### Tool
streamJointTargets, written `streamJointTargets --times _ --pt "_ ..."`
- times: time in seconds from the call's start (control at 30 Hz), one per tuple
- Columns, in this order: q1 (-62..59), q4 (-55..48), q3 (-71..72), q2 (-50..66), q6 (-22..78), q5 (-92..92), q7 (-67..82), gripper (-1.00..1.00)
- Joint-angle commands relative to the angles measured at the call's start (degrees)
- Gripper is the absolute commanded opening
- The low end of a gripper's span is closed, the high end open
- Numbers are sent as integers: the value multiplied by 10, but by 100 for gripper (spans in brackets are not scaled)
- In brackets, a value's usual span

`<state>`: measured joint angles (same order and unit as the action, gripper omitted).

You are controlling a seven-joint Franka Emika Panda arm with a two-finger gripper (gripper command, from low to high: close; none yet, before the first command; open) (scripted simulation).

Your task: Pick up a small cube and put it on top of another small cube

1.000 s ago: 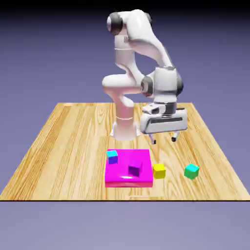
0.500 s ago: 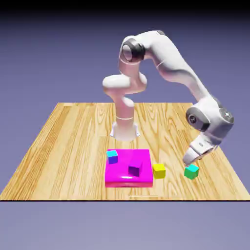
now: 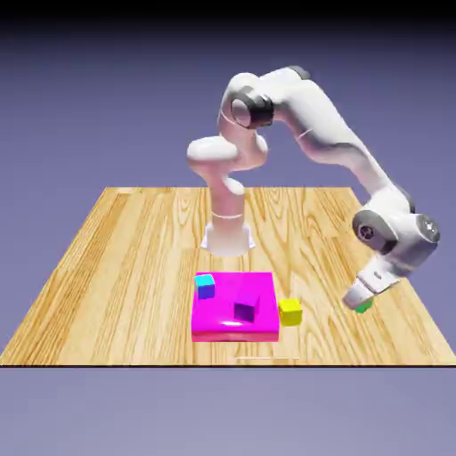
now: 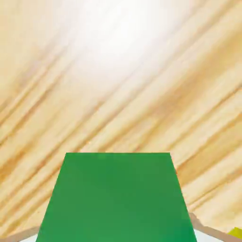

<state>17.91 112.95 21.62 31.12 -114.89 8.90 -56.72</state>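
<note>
Since the earlier frames the arm had swung out from above the pink block [image 3: 233, 307] and dropped low toward the exterior view's right, and the gripper [image 3: 361, 301] had come down over the small teal-green cube [image 3: 363, 307]. In that view only a sliver of green showed beneath the white hand. The hand view was filled at the bottom by the cube's [image 4: 116, 198] green face, sitting squarely between the fingers, with the wooden table [image 4: 118, 71] beyond. The fingers had clenched on the cube — the grasp looked centred, not on a corner.

To do this step well, I judged the lift should be straight up and unhurried before any sideways travel, so the cube would not scrape the table or twist in the pads. The yellow cube [image 3: 290, 312] lay well off to one side of the fingers, just beside the pink block — a likely base, so the carry should clear it from above.
</note>
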Motion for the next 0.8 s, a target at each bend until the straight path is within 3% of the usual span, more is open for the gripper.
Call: streamJointTargets --times 0.0,0.77 --pt "0 16 -11 -13 -12 -23 -18 -100" --pt "-3 386 -250 -309 -283 -590 -401 -100"
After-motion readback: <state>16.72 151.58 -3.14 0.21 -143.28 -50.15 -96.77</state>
